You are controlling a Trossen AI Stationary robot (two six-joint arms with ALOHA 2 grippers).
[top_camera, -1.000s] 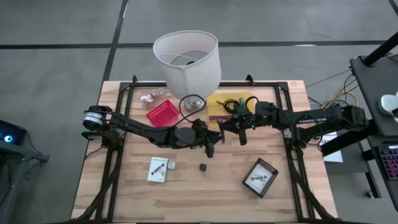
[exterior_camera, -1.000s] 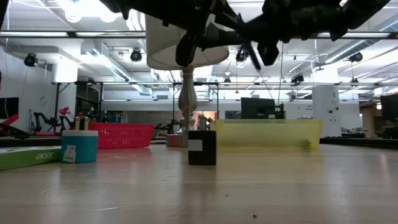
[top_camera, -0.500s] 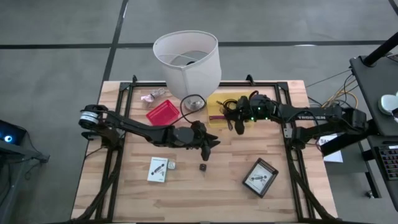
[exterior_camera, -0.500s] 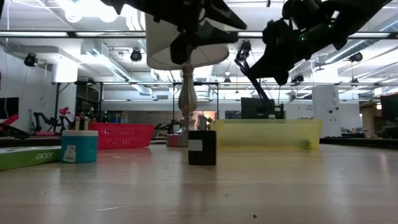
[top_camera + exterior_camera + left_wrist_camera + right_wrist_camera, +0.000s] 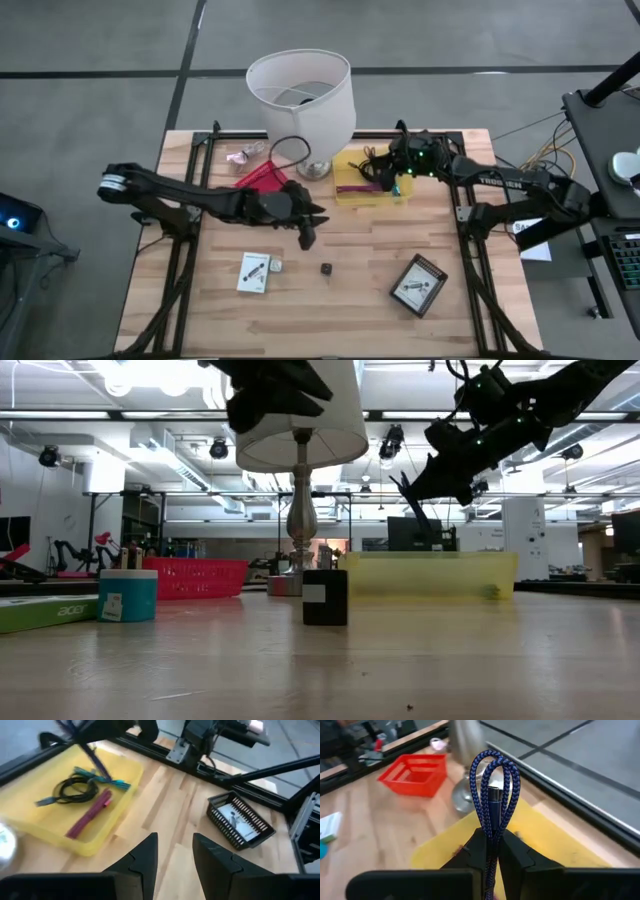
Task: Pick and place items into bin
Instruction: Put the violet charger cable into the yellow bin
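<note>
My right gripper [image 5: 388,181] hovers over the yellow bin [image 5: 345,197], shut on a looped blue braided cable [image 5: 492,775]. The bin's floor holds a coiled black cable [image 5: 75,791], a teal pen [image 5: 102,779] and a magenta stick [image 5: 90,814]. My left gripper [image 5: 306,236] is open above bare wood near the table's middle, touching nothing. A tiny black cube [image 5: 326,268] stands on the table nearer the near edge. A white packet [image 5: 254,272] lies flat to its left, with a small teal-and-white piece [image 5: 276,266] beside it. My right gripper pinches the blue cable between its two fingers just below the loop [image 5: 491,826], where two strands run side by side. The loop stands out beyond the fingertips, lifted clear over the bin. In the left wrist view a strand [image 5: 95,759] hangs slanting down toward the bin.
A big white lamp [image 5: 300,95] stands at the far edge beside the bin, and a red basket [image 5: 262,180] sits left of it. A pink wrapper [image 5: 245,153] lies behind the basket. A black mesh tray [image 5: 418,284] is near the right front. Black rails frame the table.
My right gripper has carried the blue cable from the table's middle toward the far edge and now stands over the yellow bin, turned about on the way. My left gripper has drawn back toward the table's left and risen out of the low view's middle.
</note>
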